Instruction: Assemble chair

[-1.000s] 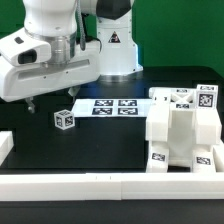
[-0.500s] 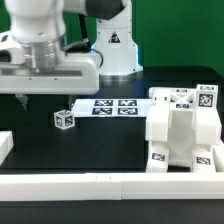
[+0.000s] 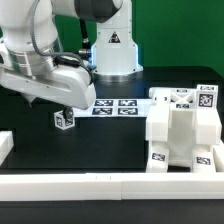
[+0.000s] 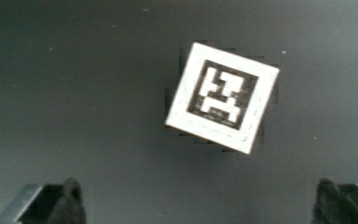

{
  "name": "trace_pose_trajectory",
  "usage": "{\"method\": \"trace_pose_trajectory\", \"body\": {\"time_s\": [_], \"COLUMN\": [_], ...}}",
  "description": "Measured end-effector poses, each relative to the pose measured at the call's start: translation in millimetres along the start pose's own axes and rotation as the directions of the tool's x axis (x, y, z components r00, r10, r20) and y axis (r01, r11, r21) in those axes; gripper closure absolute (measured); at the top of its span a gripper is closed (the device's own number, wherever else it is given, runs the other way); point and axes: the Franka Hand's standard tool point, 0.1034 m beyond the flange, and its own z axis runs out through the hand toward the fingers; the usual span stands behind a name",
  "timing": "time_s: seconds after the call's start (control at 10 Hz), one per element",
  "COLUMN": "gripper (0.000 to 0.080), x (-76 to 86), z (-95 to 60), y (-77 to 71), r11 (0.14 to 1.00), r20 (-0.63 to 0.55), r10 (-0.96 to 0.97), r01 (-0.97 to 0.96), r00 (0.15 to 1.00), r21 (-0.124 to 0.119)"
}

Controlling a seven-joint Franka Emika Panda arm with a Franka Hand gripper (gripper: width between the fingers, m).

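A small white chair block [image 3: 65,120] with black-and-white tags lies on the black table at the exterior view's left. It also shows in the wrist view [image 4: 226,97], tag up, between and ahead of the fingers. My gripper [image 3: 50,104] hangs tilted just above and beside it, open and empty; in the wrist view my gripper [image 4: 202,208] holds nothing, and its two dark fingertips [image 4: 51,205] stand wide apart. A larger joined white chair structure [image 3: 185,130] with several tags stands at the exterior view's right.
The marker board [image 3: 113,106] lies flat behind the block, partly covered by the arm. A long white rail [image 3: 100,186] edges the table's front. A white piece [image 3: 5,146] sits at the far left edge. The robot base [image 3: 115,45] stands at the back.
The arm has swung and tilted, bringing the hand lower and nearer the small block. The block and the chair structure have not moved.
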Motion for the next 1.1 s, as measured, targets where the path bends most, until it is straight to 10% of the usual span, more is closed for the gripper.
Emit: {"method": "trace_pose_trajectory", "body": {"time_s": [0.3, 0.7, 1.1], "gripper": [0.0151, 0.0151, 0.0151], "x": [-10.0, -19.8, -12.8], "z": [-0.3, 3.7, 2.6], "y": [-17.8, -12.8, 8.4], "r11": [0.96, 0.963, 0.971], "r20": [0.086, 0.202, 0.444], "r10": [0.225, 0.201, 0.069], "r01": [-0.235, -0.231, -0.163], "r00": [0.971, 0.958, 0.894], "r21": [0.152, 0.136, 0.177]}}
